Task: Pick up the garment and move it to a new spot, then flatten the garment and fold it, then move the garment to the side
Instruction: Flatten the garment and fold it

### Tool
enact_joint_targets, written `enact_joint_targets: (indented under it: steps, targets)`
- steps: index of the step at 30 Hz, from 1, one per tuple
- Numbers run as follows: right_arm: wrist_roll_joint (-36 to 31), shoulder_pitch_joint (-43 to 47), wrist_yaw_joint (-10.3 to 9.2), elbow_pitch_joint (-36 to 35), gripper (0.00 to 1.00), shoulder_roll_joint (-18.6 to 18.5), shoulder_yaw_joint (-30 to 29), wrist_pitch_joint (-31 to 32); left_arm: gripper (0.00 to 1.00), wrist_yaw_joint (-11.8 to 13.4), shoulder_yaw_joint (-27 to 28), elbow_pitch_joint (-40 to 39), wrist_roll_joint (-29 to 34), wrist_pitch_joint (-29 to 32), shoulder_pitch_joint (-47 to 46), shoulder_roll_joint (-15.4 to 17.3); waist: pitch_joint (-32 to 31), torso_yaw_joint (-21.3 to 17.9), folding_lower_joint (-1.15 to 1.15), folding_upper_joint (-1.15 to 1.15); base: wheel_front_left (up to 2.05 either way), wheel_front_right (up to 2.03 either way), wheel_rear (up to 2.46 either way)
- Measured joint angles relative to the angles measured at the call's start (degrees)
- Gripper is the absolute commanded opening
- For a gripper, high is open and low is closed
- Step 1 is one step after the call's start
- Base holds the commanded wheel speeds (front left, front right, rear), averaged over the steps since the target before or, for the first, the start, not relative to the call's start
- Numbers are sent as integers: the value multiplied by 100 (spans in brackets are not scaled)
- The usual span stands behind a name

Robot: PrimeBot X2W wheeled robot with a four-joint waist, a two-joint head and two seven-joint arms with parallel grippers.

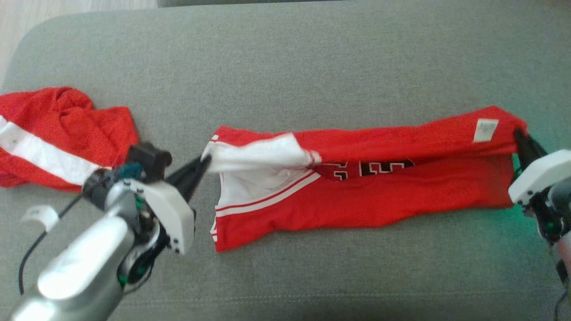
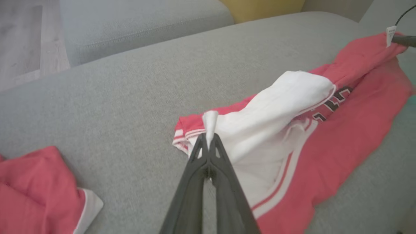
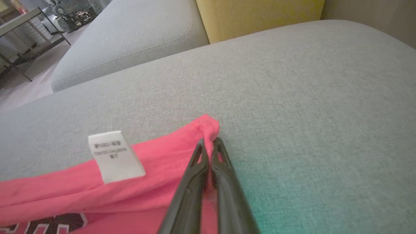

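**Both grippers pinching jersey ends**

The red jersey (image 1: 357, 196) is lying stretched across the middle of the grey cushion (image 1: 285, 67). The left gripper (image 1: 204, 160) is clamping its white end toward the cushion's left side. The right gripper (image 1: 519, 133) is clamping its red corner, by the white label (image 1: 485, 130), near the cushion's right edge. Another red cloth (image 1: 58, 133) is sitting at the cushion's left edge.

Head camera overhead; wrist cameras low, near garment (image 1: 357, 200)
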Motion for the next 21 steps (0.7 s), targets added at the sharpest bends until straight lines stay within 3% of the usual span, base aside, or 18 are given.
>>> enact_joint_targets:
  steps: [6, 14, 15, 16, 17, 18, 19, 20, 21]
  targets:
    - [36, 361, 0, -208, 0, -100, 18, 441, 0, 193, -187, -630, -53, 377, 505, 301, -128, -48, 0, 0, 0, 0, 0]
    - [20, 661, 0, -465, 0, -101, -89, 936, 0, 308, -404, -826, -52, 704, 679, 446, -208, -122, 0, 0, 0, 0, 0]
    - [20, 695, 0, -485, 16, -100, -108, 984, 4, 310, -434, -826, -52, 753, 682, 453, -217, -130, 0, 0, 0, 0, 0]
    - [16, 726, 0, -499, 38, -94, -120, 1036, 25, 309, -471, -825, -54, 784, 692, 455, -226, -138, 0, 0, 0, 0, 0]
    - [-1, 753, 0, -511, 95, -89, -142, 1082, 41, 310, -491, -825, -71, 823, 719, 455, -236, -145, 0, 0, 0, 0, 0]
    - [-33, 781, 1, -514, 100, -83, -179, 1123, 69, 311, -503, -821, -86, 839, 759, 455, -247, -150, 0, 0, 0, 0, 0]
    - [-58, 819, 0, -515, 100, -82, -226, 1156, 69, 322, -522, -805, -87, 870, 801, 455, -258, -156, 0, 0, 0, 0, 0]
    - [-116, 844, 0, -500, 100, -74, -305, 1152, 100, 366, -533, -777, -85, 868, 842, 455, -271, -161, 0, 0, 0, 0, 0]
    - [-198, 848, 0, -461, 100, -76, -391, 1122, 100, 404, -535, -740, -52, 866, 876, 457, -281, -166, 0, 0, 0, 0, 0]
